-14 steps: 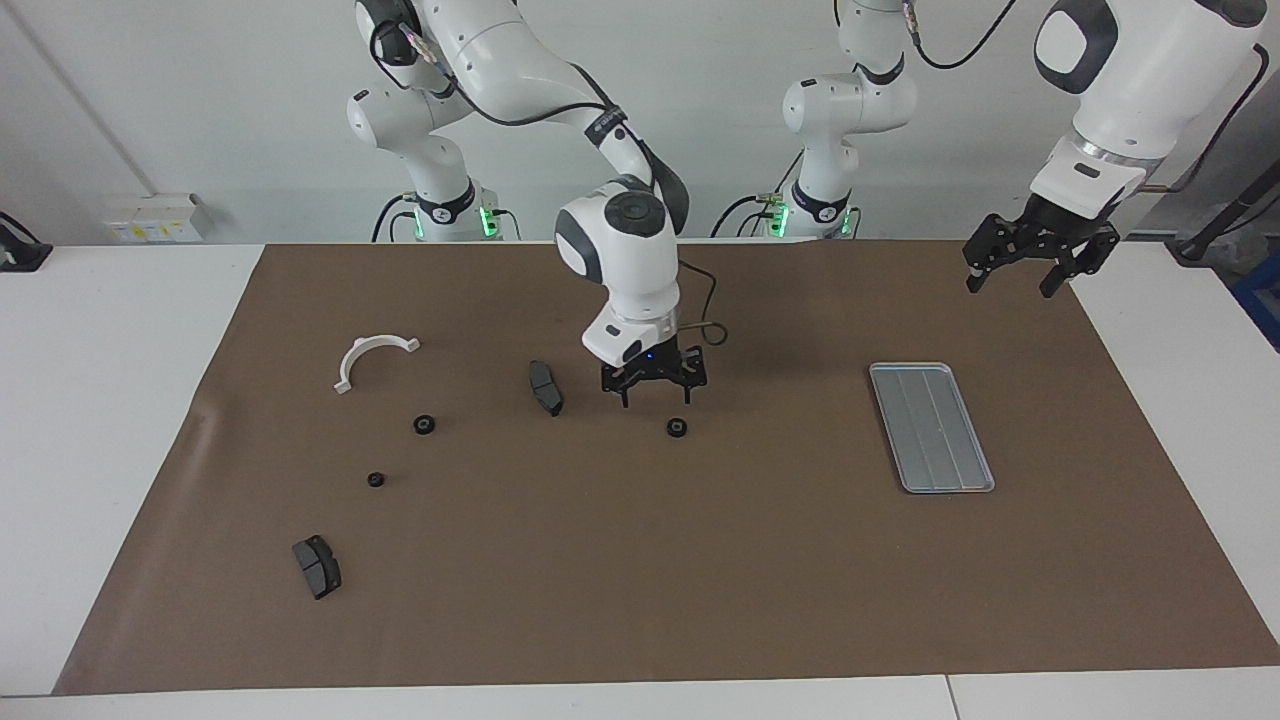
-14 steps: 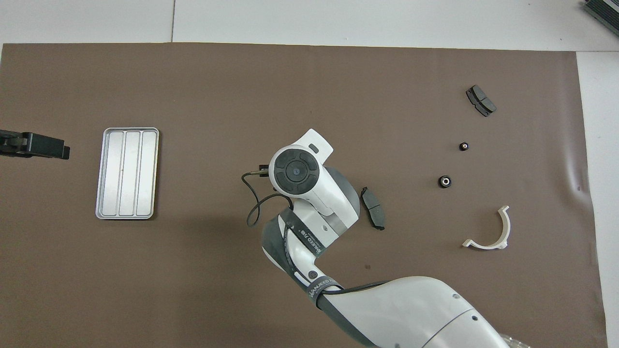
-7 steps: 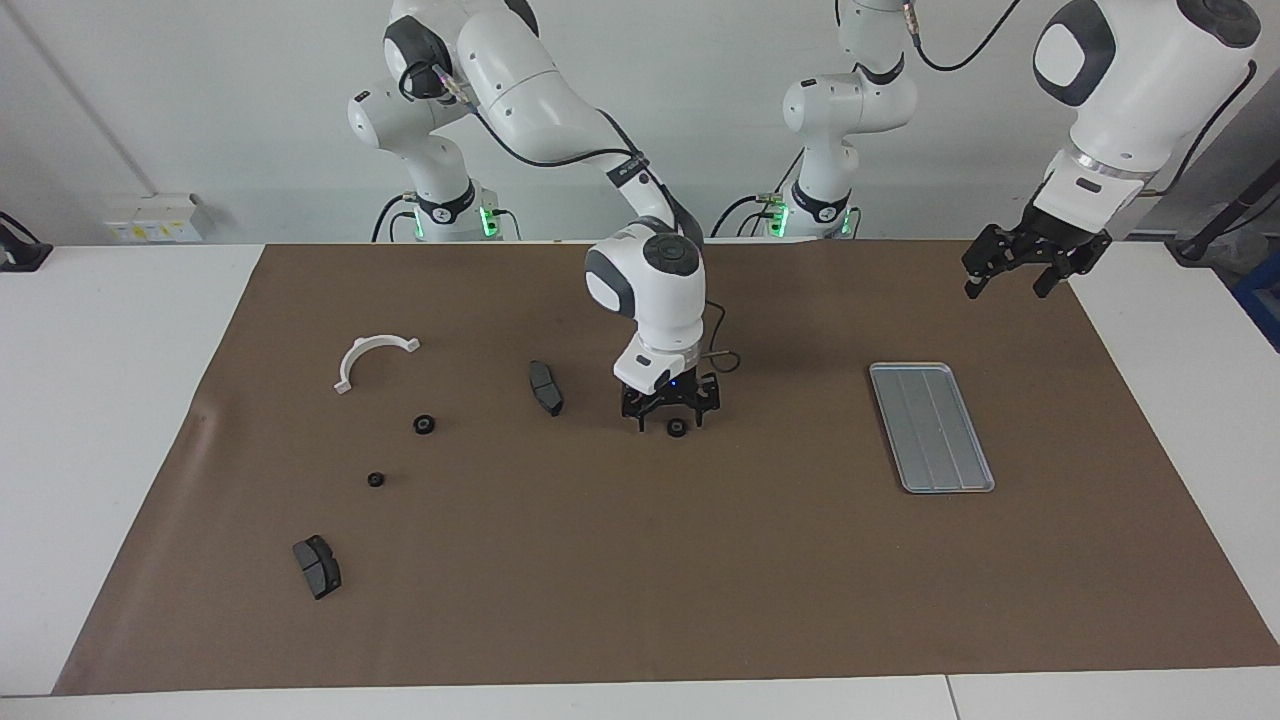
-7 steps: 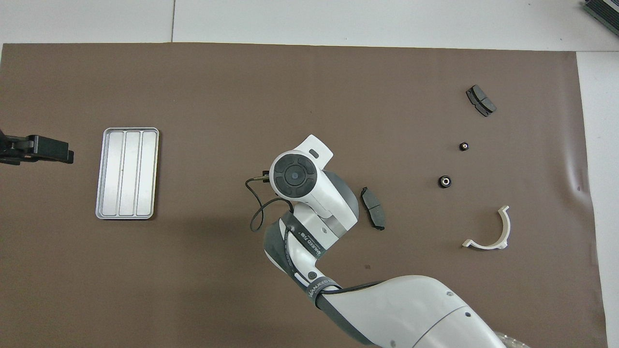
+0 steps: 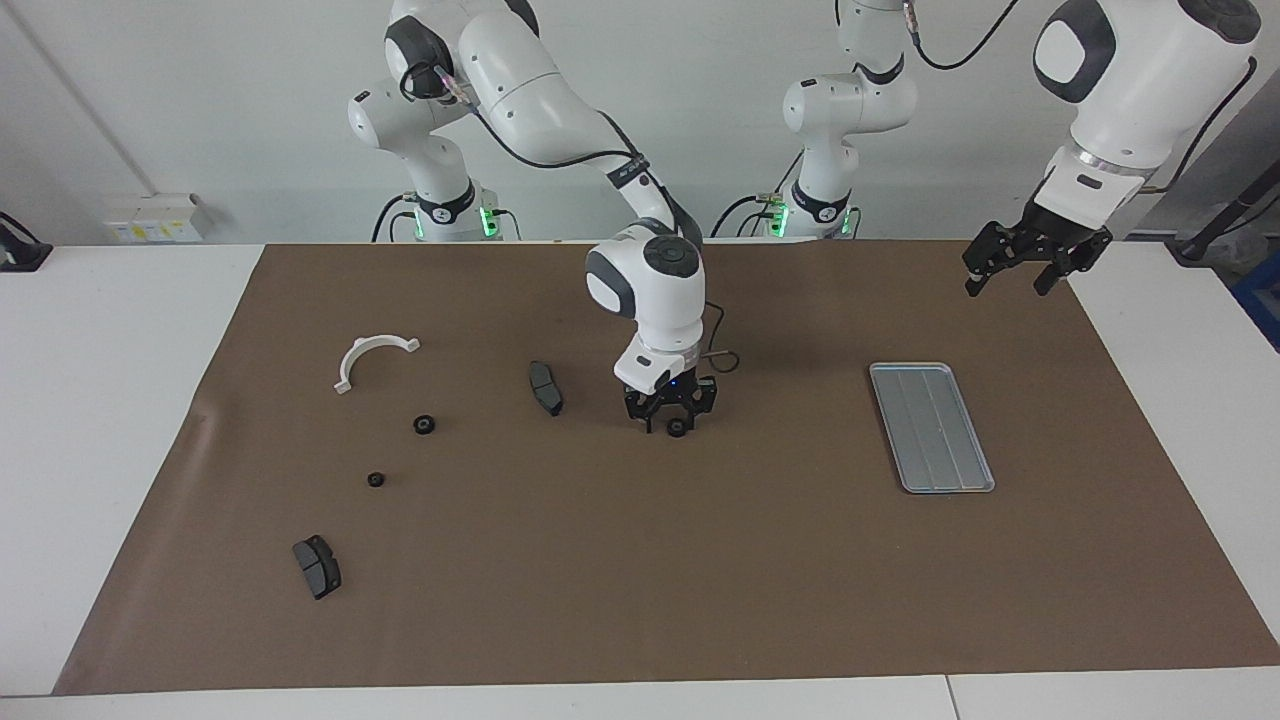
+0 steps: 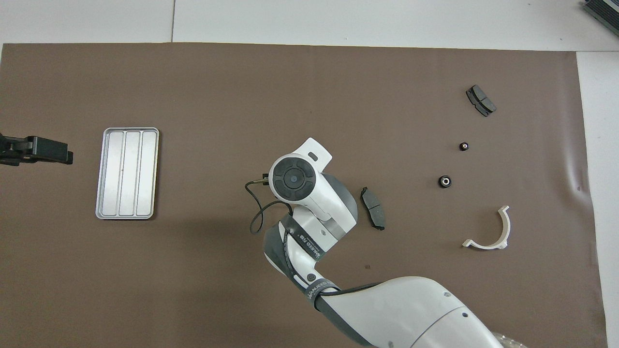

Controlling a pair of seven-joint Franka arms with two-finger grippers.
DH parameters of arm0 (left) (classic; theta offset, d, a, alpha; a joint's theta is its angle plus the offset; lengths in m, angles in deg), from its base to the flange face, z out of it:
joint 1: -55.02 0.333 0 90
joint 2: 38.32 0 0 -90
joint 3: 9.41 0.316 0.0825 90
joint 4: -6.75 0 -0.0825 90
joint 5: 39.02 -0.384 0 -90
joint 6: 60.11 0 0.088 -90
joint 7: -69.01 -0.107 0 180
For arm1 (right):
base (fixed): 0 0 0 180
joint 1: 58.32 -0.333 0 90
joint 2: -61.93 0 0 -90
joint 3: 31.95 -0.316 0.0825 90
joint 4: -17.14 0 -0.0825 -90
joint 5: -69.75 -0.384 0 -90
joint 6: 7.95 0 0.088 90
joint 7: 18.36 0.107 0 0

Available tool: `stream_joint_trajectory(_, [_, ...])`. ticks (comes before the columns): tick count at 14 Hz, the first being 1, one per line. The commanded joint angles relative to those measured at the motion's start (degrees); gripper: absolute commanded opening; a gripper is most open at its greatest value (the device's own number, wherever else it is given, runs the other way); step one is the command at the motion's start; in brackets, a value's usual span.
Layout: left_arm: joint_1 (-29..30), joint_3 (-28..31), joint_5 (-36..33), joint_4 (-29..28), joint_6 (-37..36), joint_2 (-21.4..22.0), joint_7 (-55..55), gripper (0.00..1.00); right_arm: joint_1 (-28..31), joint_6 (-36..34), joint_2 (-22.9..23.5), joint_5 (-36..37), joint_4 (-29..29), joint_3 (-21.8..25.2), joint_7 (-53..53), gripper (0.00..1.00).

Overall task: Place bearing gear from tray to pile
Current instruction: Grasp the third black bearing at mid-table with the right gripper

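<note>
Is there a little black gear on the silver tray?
No, the flat silver-grey metal tray holds nothing; its ridged surface is bare.

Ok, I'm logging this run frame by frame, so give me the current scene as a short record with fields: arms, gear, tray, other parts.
right pincer: low at the mat, fingers around a small black gear at the table's middle
left pincer: waits in the air, open, over the mat's edge at the left arm's end
tray: empty, flat on the mat
pile: white bracket, two more gears, two brake pads, all scattered apart
gear grip: not closed yet
</note>
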State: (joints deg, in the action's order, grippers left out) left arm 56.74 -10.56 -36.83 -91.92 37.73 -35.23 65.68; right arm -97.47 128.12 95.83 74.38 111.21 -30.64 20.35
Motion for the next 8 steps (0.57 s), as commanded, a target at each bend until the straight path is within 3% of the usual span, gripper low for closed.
stream_joint_trajectory(1, [-0.58,0.53,-0.08,-1.88,0.25,1.74,0.61,1.00,-0.13,1.48,-0.33,1.00,0.93,-0.08,0.57,0.69])
stream_joint_trajectory(3, [-0.23,0.53,-0.08,-1.88,0.25,1.74,0.61,1.00,-0.48,1.30,-0.41,0.99,0.93,-0.08,0.57,0.68])
stream_joint_trajectory(7, [-0.32,0.53,-0.08,-1.88,0.25,1.74,0.61,1.00,-0.48,1.30,-0.41,0.99,0.85,-0.08,0.57,0.45])
stream_joint_trajectory(8, [-0.40,0.53,-0.08,-1.88,0.25,1.74,0.61,1.00,-0.48,1.30,-0.33,0.91,0.76,-0.08,0.57,0.34])
